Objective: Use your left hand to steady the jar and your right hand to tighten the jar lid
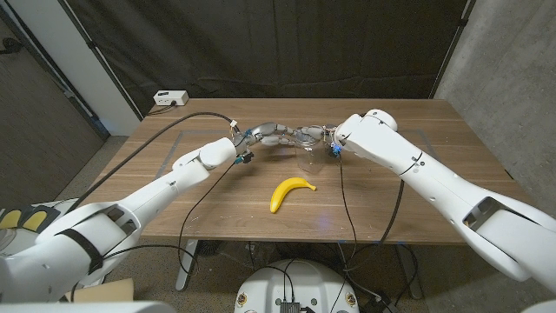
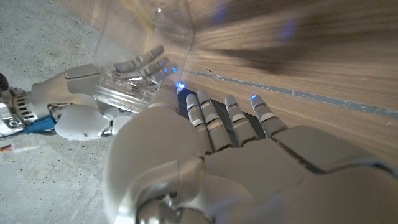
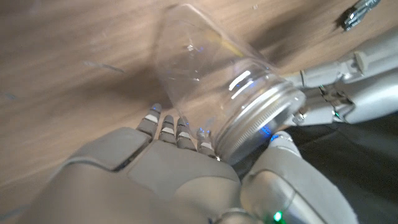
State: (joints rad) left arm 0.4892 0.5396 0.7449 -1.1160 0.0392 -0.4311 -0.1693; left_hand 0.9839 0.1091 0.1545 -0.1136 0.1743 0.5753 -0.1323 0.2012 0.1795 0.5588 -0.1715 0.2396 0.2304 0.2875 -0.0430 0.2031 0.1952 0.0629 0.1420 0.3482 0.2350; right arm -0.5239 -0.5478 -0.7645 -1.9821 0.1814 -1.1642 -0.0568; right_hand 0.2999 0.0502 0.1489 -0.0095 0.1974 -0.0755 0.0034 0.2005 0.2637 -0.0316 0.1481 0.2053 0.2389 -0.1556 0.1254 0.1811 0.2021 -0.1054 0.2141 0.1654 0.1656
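Over the middle of the brown wood-grain surface (image 1: 217, 217), in the head view, the left robot hand (image 1: 265, 135) and right robot hand (image 1: 314, 136) meet around a clear glass jar (image 1: 303, 156), hard to make out against the wood; a curved yellow banana (image 1: 289, 191) lies just in front.

From the left wrist view, the left robot hand (image 2: 205, 143) is curled beside the transparent jar (image 2: 144, 37), though contact is unclear, while the right robot hand (image 2: 93, 102) grasps the ribbed silver metal lid (image 2: 127, 96).

From the right wrist view, the right robot hand (image 3: 186, 162) wraps the shiny threaded lid (image 3: 261, 121); the smooth jar (image 3: 205, 68) tapers away, tilted.
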